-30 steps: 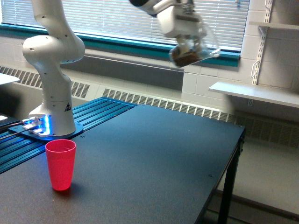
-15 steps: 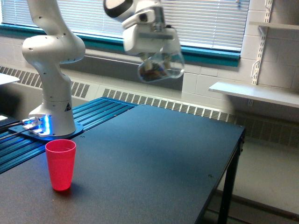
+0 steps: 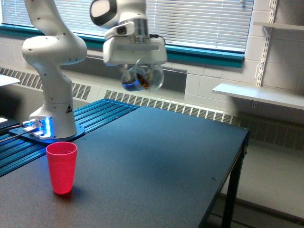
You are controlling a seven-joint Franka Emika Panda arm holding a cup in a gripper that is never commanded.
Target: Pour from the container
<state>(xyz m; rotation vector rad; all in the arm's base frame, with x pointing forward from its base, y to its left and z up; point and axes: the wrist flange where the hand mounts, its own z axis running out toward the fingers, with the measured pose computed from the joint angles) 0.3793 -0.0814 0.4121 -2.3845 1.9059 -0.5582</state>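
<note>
While the gripper point(image 3: 139, 72) hangs high above the black table point(image 3: 156, 161), its jaws are clamped on the clear container point(image 3: 141, 78), which sits just under the white gripper body with brown bits showing through its rounded wall. Compared with half a second ago, gripper and container have moved toward the exterior view's left and a little lower; a second ago they were far over to the right, near the top of the view. The container seems to lie tipped, but blur hides which way its mouth and long axis point. It is in the air, well apart from the red cup point(image 3: 61, 166), which stands upright on the table near the arm's base point(image 3: 50, 128), unmoved
</note>
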